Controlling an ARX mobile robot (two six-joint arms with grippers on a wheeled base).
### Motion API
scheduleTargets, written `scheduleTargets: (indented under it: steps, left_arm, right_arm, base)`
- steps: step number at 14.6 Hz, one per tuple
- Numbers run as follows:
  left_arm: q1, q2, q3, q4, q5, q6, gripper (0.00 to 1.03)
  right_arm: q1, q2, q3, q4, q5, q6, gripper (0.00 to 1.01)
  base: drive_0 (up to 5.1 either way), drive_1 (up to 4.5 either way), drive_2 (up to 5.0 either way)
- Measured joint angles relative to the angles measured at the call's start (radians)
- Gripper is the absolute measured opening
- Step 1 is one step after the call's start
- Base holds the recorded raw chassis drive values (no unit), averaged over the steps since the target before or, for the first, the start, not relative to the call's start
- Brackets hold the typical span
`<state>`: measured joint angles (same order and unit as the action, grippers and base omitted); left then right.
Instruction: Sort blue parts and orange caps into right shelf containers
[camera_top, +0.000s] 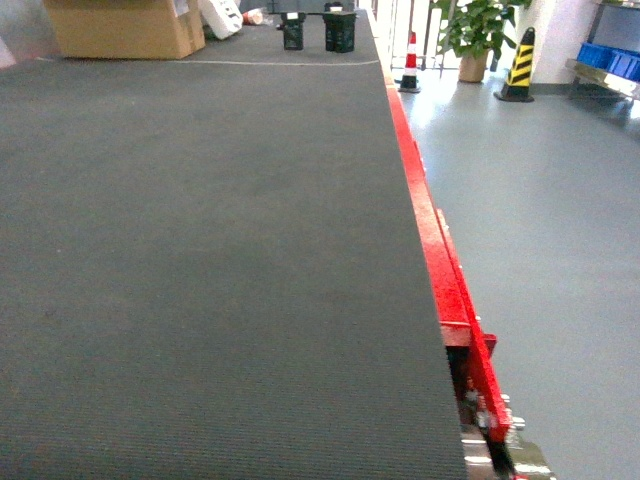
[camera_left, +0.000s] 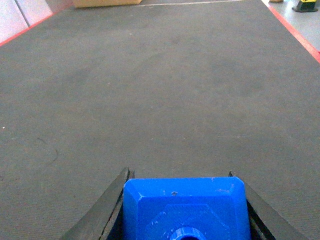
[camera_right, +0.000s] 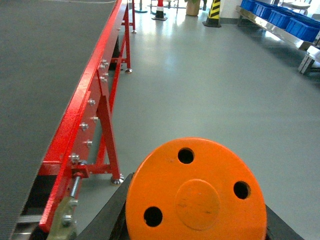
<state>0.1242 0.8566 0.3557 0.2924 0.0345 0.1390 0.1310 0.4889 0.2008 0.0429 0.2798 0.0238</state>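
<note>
Blue part (camera_left: 185, 212): bright blue block, pinched between the two dark fingers (camera_left: 102, 215) of the left gripper (camera_left: 185, 220) at the near edge of the left wrist view. Its long axis runs left to right across the jaws; the round stud on its top face sits at the near edge, partly cut off. It hangs over the dark ribbed table mat (camera_left: 160, 90).

Orange cap (camera_right: 195, 192): round disc with three holes and a raised centre, clamped in the right gripper (camera_right: 195, 225), flat face towards the camera. It is held beyond the table's right side, over the grey floor (camera_right: 210, 85), beside the red table frame (camera_right: 80, 110).

Blue crates (camera_right: 280, 15): in a row on the steel shelf (camera_right: 300, 42), far right, well apart from both grippers.

Far end of table, head view: cardboard box (camera_top: 125, 28), two dark objects (camera_top: 325, 30). On the floor beyond: striped cones (camera_top: 518, 65), potted plant (camera_top: 475, 30).
</note>
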Motion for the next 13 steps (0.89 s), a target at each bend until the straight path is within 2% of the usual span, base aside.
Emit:
scheduleTargets:
  steps: [8, 13]
  left_arm:
    - [-0.001, -0.002, 0.000, 0.006, 0.000, 0.000, 0.45]
    - [-0.001, -0.001, 0.000, 0.000, 0.000, 0.000, 0.45]
  right_arm:
    - [0.000, -0.001, 0.000, 0.002, 0.001, -0.003, 0.44]
    - [0.000, 0.000, 0.000, 0.001, 0.001, -0.003, 0.44]
  base:
    - [4.9, -3.38, -1.3]
    - [5.1, -2.36, -2.4]
